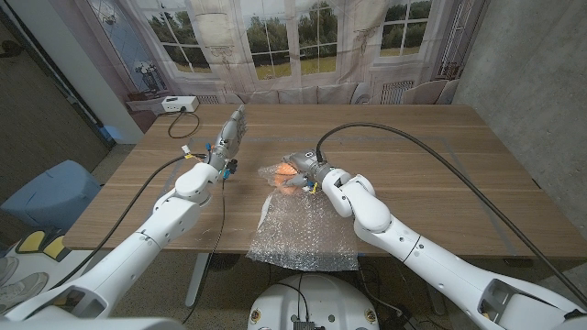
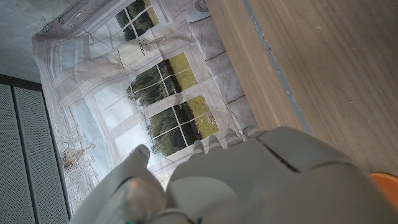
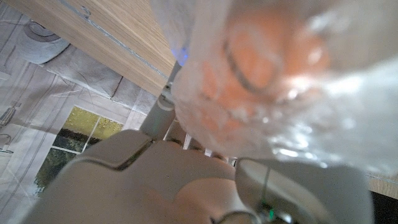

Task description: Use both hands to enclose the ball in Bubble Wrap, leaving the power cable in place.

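- Nearest, the bubble wrap (image 1: 303, 229) lies spread on the wooden table (image 1: 440, 156), its loose end toward the robot's side and its far end drawn up to the right hand's fingers.
- Next, the right hand (image 1: 307, 171) sits at that far end of the sheet, its fingers closed around the wrap where it covers the orange ball (image 1: 287, 176).
- Up close in the right wrist view, the ball (image 3: 273, 50) shows as an orange blur behind the clear film (image 3: 348, 118), pressed right against the hand (image 3: 155, 180); how each finger lies on it is too blurred to tell.
- Beside it, well apart from the right hand's fingers, the left hand (image 1: 229, 137) is raised over the table with its fingers stretched out straight and together, holding nothing.
- Seen from the left wrist view, the back of that hand (image 2: 249, 180) has only its fingertips (image 2: 205, 146) peeking over it, and an orange sliver of the ball (image 2: 385, 180) shows at the picture's edge, clear of those fingers.
- Farther off, beyond the left hand's fingertips, a white power strip (image 1: 177, 104) rests at the table's far corner with a black cable (image 1: 179, 124) running from it.
- Farthest, a printed window backdrop (image 1: 303, 41) hangs behind the table.
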